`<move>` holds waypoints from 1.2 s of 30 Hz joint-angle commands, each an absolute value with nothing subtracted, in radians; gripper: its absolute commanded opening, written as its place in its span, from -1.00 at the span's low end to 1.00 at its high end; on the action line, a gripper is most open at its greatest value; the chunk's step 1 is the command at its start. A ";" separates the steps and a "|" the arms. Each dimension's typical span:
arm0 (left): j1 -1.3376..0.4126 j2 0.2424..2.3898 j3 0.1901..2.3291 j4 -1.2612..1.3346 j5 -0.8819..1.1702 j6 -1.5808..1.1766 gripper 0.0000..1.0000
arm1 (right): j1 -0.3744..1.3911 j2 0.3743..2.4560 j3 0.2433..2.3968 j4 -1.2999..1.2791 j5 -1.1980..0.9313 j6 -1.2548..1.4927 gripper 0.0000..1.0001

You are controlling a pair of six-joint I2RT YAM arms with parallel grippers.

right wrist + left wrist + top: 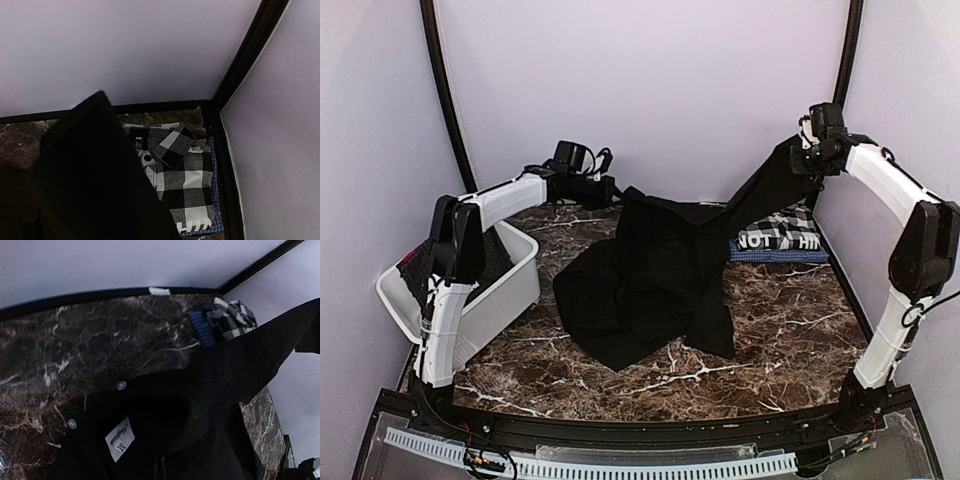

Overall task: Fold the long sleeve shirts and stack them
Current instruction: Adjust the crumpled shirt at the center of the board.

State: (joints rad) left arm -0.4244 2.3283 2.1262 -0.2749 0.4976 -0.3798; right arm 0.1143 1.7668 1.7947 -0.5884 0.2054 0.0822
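most of the black shirt (pixel 650 290) lies in a loose heap on the bench (pixel 780 330), low between the two claws, not folded yet. the white bin (pixel 520 262), out past the left claw (pixel 605 188), has dark cloth (pixel 420 262) in it, maybe more shirts to do. the left claw is pinched shut on the black shirt by its collar. the right claw (pixel 807 152) is pinched shut on one end, held up high. just below the right claw, the checked shirt (pixel 775 232) lies folded in the far corner, so one looks done.

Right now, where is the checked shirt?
In the top view, the checked shirt lies folded at the far right corner of the table, beside the black shirt.
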 commanded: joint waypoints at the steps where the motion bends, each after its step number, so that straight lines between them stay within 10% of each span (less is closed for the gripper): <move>1: -0.432 2.374 2.222 -0.325 0.493 -0.419 -1.00 | 0.091 1.786 1.792 -0.509 0.180 0.145 -1.00; 9: -0.439 2.418 2.287 -0.355 0.349 -0.442 -1.00 | 0.080 1.856 1.778 -0.492 0.139 0.183 -1.00; 19: -0.440 2.387 2.343 -0.474 0.232 -0.443 0.06 | 0.099 1.793 1.684 -0.467 -0.069 0.223 -1.00; 36: -0.558 1.885 1.702 -0.464 0.196 -0.449 0.31 | 0.423 1.612 1.340 -0.396 -0.074 0.265 -1.00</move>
